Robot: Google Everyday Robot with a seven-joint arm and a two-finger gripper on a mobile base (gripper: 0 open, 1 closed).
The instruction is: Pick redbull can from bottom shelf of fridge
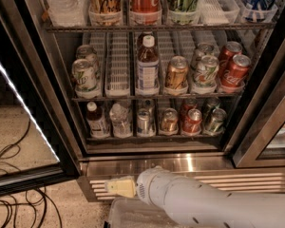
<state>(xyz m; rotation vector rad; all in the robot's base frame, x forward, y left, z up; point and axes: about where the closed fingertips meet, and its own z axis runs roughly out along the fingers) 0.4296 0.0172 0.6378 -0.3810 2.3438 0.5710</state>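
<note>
A speckled stone floor fills the lower left of the frame, with loose black cables [9, 198] lying on it. Above them the open glass door [23, 180] of the fridge [61, 99] swings out to the left, a bright light strip running down its edge.

Inside, three racks show. The top rack, cut off by the upper edge, carries a clear bottle, then gold, red and green cans. The middle rack holds green-and-white cans [84, 75] at the left, a tall brown bottle [147, 65] in the centre, and red Coke cans [235, 68] at the right.

The bottom shelf [152, 137] sits just above the ribbed steel base panel [218, 179]. Its row runs, left to right: two small bottles [96, 120], then the redbull can [144, 121], slim and silver, upright in its lane at the centre. Just right of it stand a gold can [169, 120], a red can [192, 120] and a greenish can [214, 120].

Low in the frame, the white arm [204, 205] reaches in from the lower right. Its cream-coloured gripper [119, 187] points left in front of the base panel, below the bottom shelf and well apart from the redbull can. How far it is open cannot be told. A clear plastic bin [126, 215] lies beneath it at the bottom edge.
</note>
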